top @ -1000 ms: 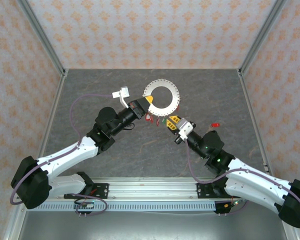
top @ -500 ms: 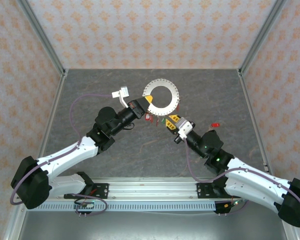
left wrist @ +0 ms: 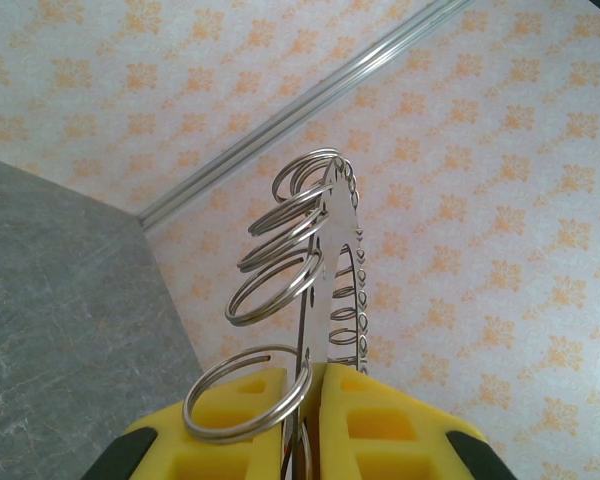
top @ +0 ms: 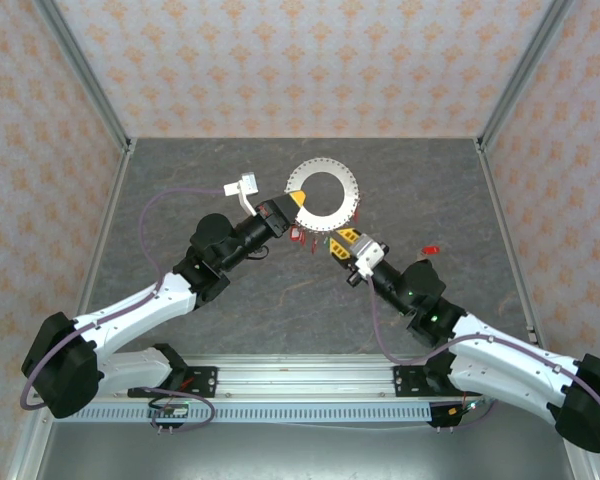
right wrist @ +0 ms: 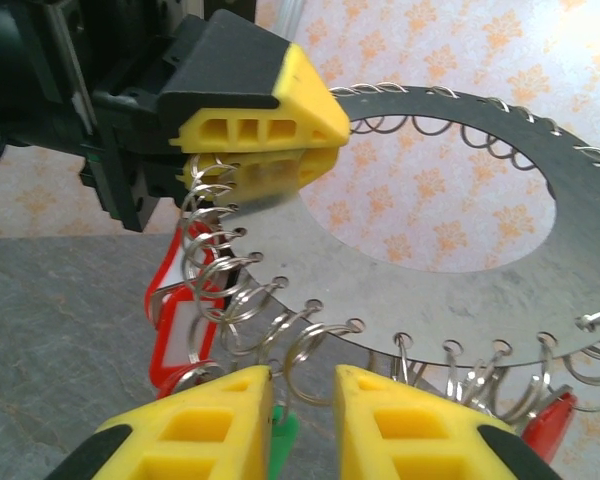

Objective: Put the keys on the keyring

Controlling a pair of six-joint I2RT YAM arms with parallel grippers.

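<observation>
The keyring (top: 325, 195) is a flat grey disc with an open centre and small wire split rings along its rim, held up off the table. My left gripper (top: 298, 198) is shut on its left edge; in the left wrist view the yellow pads (left wrist: 375, 420) clamp the plate (left wrist: 337, 270) edge-on. My right gripper (right wrist: 305, 378) sits just under the ring's lower rim (right wrist: 460, 300), jaws a little apart with one split ring (right wrist: 315, 350) between them. Red keys (right wrist: 185, 320) hang from the rim at the left, and a green key (right wrist: 288, 440) lies by the left finger.
Another red key (top: 430, 247) lies alone on the grey table, right of the right gripper (top: 337, 243). One more red key (right wrist: 552, 415) hangs at the ring's lower right. The enclosure's patterned walls (top: 300, 60) stand behind and at both sides.
My right gripper's jaws have parted slightly, and it has edged slightly left towards the ring's lower rim. The left gripper and keyring have not moved.
</observation>
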